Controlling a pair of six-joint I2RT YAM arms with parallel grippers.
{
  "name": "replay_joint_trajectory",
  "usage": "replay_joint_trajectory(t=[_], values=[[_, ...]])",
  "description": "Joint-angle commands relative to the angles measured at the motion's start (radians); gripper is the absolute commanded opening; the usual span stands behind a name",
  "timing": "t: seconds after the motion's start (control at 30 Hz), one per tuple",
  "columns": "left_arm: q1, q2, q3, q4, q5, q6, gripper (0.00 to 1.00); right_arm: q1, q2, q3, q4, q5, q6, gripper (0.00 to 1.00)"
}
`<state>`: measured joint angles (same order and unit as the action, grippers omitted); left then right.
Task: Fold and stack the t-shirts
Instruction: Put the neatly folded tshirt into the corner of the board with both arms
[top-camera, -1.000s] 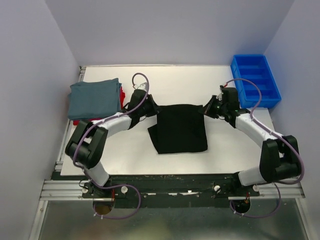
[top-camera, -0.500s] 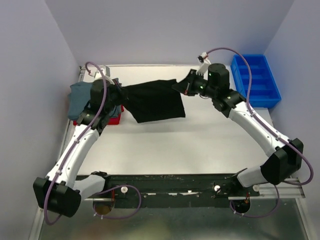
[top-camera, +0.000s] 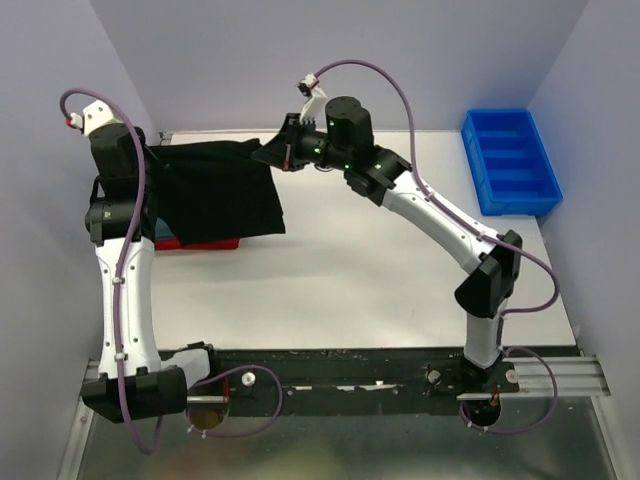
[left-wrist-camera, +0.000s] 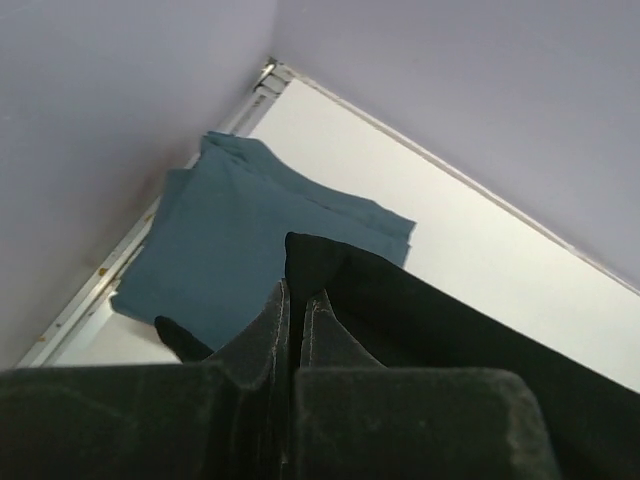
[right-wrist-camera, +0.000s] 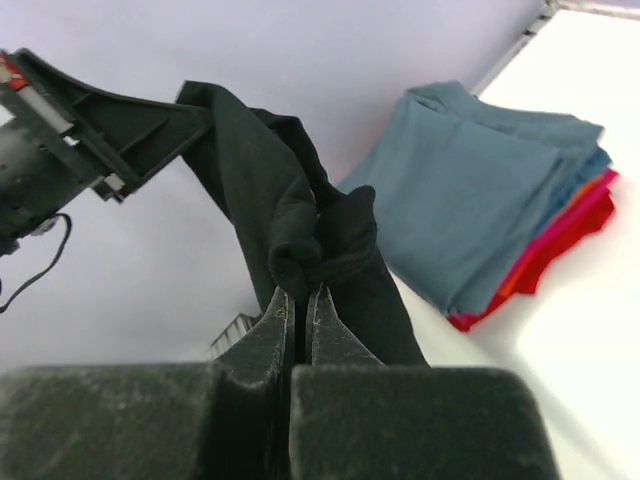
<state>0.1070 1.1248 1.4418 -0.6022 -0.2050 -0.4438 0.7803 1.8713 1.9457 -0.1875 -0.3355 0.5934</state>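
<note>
The folded black t-shirt hangs in the air between my two grippers, above the pile at the table's far left. My left gripper is shut on its left top corner. My right gripper is shut on its right top corner. Under it lies the folded slate grey-blue t-shirt, also in the right wrist view, on top of the red t-shirt, whose edge shows in the top view. The black tee's print is hidden.
A blue plastic bin stands at the table's far right. The side wall is close behind my left arm. The white table stretches in front of the pile.
Both grippers have carried the black t-shirt up and to the left, from the table's middle to over the grey-blue and red pile. Both arms have risen and stretched leftward.
</note>
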Motion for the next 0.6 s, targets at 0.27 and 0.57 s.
replay_joint_trajectory(t=[0.27,0.57], values=[[0.278,0.147,0.1,-0.031,0.016,0.073,0.0,0.056,0.258,0.331,-0.003,0.018,-0.015,0.01],[0.384,0.207,0.155,-0.05,0.069,0.115,0.0,0.083,0.374,0.387,0.069,0.032,0.014,0.01]])
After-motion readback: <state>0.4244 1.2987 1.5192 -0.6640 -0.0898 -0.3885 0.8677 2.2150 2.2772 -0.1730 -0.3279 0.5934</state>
